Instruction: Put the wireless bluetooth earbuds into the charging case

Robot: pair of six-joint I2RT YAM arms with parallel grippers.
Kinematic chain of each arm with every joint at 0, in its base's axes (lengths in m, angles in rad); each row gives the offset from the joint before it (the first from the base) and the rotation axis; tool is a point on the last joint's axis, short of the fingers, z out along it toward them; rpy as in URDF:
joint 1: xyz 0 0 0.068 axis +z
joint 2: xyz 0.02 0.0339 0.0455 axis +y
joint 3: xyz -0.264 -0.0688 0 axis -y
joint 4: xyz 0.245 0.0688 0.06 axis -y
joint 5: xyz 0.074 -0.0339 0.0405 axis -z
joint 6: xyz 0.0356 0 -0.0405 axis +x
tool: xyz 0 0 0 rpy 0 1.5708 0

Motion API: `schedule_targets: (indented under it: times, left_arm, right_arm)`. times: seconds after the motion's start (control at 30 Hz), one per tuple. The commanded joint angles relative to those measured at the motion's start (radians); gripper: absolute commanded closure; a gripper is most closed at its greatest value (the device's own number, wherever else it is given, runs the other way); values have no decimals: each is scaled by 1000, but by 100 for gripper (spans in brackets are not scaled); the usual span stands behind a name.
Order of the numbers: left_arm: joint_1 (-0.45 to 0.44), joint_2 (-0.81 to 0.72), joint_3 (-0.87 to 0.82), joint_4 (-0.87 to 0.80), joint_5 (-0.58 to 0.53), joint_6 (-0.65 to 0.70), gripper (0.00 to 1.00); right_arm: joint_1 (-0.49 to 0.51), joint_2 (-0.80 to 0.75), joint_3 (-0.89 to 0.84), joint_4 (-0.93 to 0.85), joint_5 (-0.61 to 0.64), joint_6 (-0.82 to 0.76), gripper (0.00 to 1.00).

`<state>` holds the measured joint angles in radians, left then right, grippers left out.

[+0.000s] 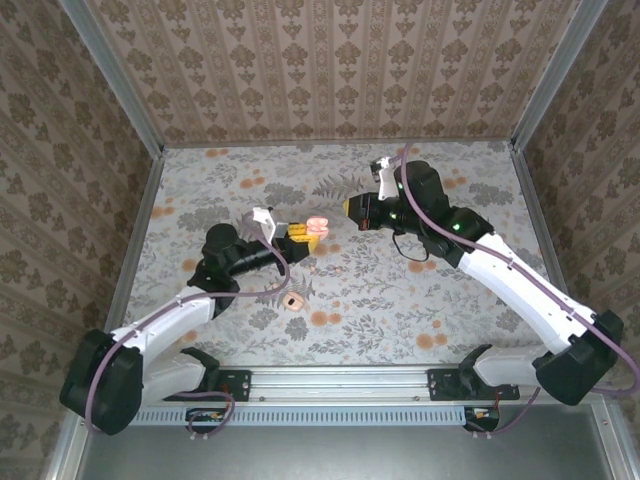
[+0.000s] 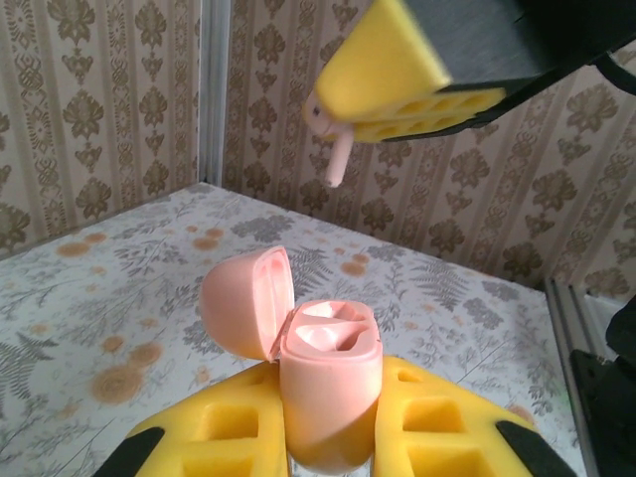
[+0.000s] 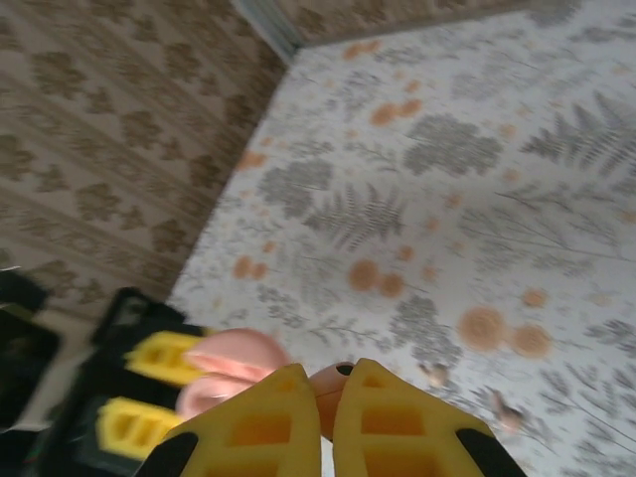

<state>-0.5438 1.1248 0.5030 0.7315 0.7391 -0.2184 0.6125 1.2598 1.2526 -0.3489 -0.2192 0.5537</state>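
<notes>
L gripper (image 2: 333, 437) clamped on open salmon-pink smooth plastic charging case (image 2: 333, 383); R gripper (image 3: 326, 407) pinching pale pink stemmed earbud (image 2: 336, 164) just above. Slots look empty, so no bud seated yet

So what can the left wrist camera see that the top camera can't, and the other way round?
Left wrist view: the charging case close up, its lid swung open to the left, the hollows inside it, and the earbud stem hanging down from the right gripper. Top view: the whole left arm and right arm, plus a small pink thing lying on the table. Both: the left gripper holding the case, with the right gripper close by.
</notes>
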Motion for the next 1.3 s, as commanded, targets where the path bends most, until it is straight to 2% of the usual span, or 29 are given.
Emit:
schedule_targets:
  times: [0.0,0.3,0.7,1.27]
  left_arm:
    - [-5,20,11,174,58,-86,100]
    - [-7,69,11,348,88,-182,100]
    - [-16,65,26,309,117,-149,100]
    - [-31,38,32,268,121,-119,100]
  right_arm:
    - [30,-40,-26,134,-48,14,94]
    - [86,-54,-50,257,-105,13,94]
    - [105,-13,38,46,-82,-94,94]
    - [119,22,85,-70,-97,-156,95]
